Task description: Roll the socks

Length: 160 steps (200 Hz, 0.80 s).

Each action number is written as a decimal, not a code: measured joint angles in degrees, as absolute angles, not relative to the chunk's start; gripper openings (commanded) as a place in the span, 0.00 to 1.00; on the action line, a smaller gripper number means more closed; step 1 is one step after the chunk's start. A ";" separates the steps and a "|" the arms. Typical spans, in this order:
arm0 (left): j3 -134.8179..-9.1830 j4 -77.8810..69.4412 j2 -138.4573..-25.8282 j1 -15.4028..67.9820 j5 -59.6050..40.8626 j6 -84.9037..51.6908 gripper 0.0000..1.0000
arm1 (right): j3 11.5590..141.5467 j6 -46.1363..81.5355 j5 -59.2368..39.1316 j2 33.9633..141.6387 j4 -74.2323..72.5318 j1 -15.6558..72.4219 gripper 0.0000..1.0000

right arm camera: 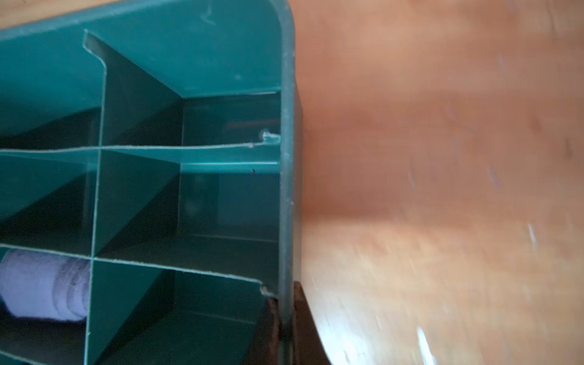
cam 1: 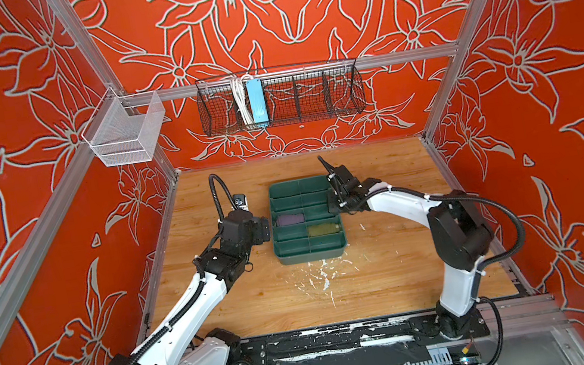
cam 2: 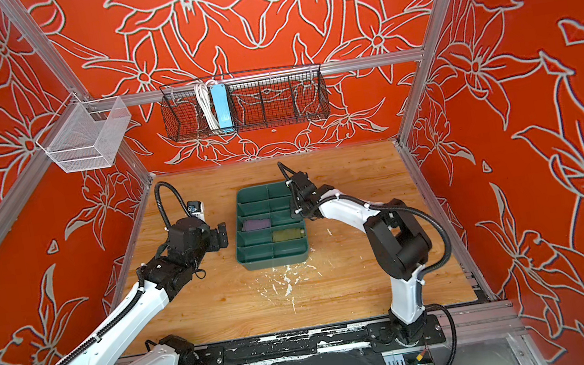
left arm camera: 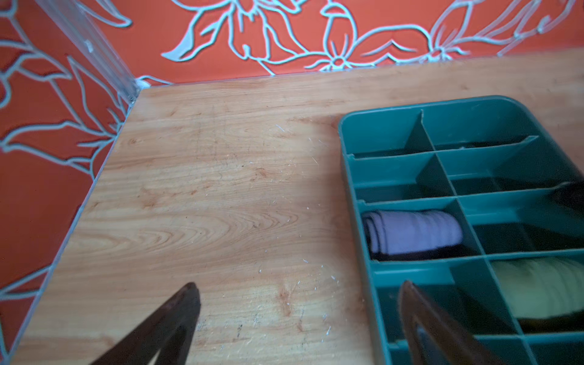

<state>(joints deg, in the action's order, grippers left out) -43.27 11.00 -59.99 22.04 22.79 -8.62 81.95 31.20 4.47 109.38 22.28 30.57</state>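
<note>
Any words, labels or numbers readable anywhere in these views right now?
None can be read.
Small white mark on the left arm: too small to read.
Blue power strip, green tray, purple sock, olive sock: no lettering visible.

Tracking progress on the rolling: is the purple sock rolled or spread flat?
Rolled. The purple sock lies as a compact roll inside one compartment of the green tray, its layered end showing in the left wrist view.
</note>
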 measured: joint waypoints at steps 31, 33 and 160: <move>-41.50 6.22 -59.59 20.62 25.41 -11.42 0.97 | 95.70 26.15 3.60 119.09 22.83 28.45 0.01; -41.28 5.89 -59.55 20.51 25.52 -11.57 0.97 | 96.57 26.02 3.64 119.66 22.92 28.34 0.01; -31.59 4.86 -52.53 16.82 25.87 -16.29 0.97 | 127.63 19.07 -2.33 137.34 27.51 23.83 0.56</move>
<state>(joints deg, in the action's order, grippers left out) -31.59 4.86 -52.53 16.82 25.87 -16.29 127.63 19.07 -2.33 137.34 27.51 23.83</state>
